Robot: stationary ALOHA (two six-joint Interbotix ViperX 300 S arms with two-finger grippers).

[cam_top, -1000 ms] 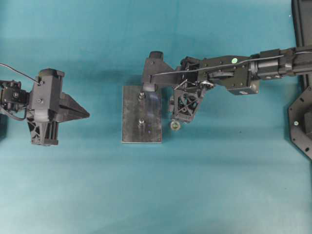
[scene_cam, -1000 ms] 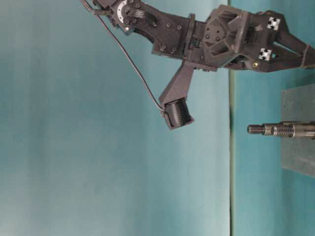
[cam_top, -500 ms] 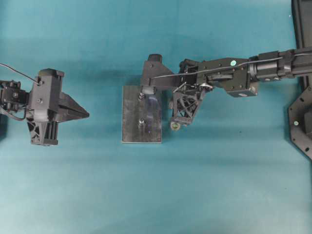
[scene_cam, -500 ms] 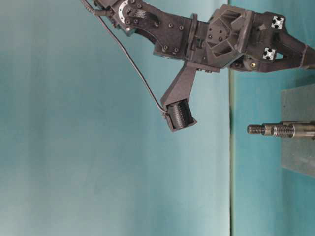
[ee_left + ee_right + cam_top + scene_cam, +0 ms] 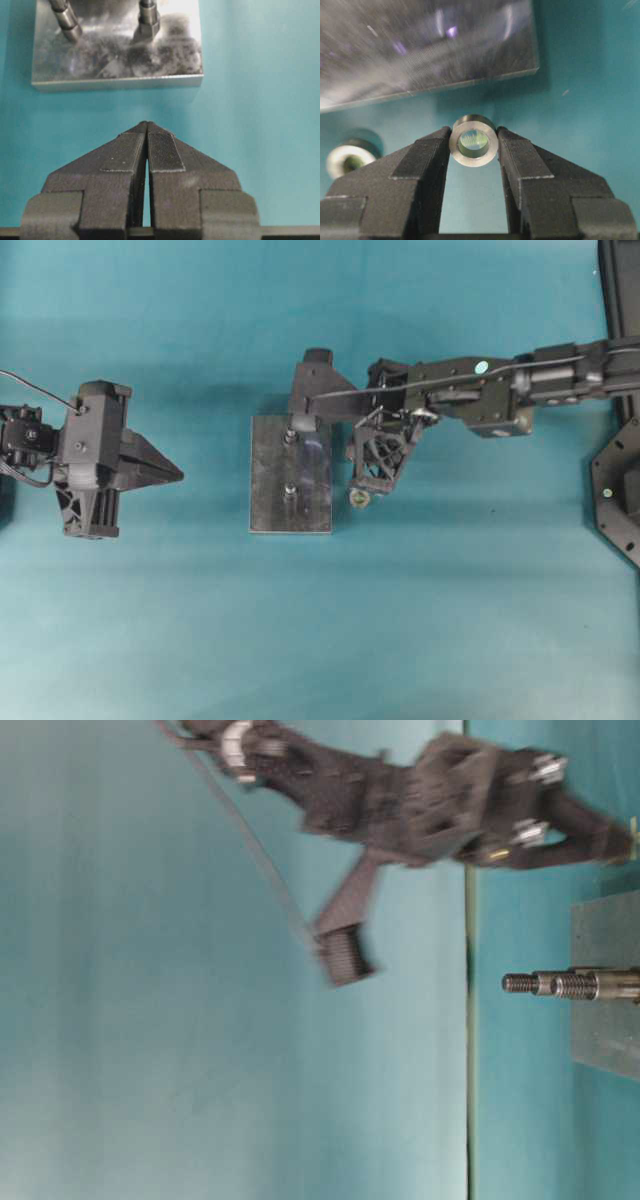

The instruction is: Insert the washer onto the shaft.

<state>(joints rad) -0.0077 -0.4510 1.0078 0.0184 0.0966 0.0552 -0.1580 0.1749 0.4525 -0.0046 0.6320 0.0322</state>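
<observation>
Shiny metal washer point(image 5: 473, 140), brushed metal plate point(image 5: 117, 60), matt teal table point(image 5: 450, 620)

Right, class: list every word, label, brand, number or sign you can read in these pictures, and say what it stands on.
None: no readable word, number or brand.
Right gripper: small white marks on its body, blurred, no letters.
Right arm: a green dot, a light or sticker, no text.
Metal plate, its shafts and the washer in the jaws: bare metal.

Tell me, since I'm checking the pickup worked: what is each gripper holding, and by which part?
The right gripper pinches a washer by its outer rim. The left gripper is shut on nothing.
</observation>
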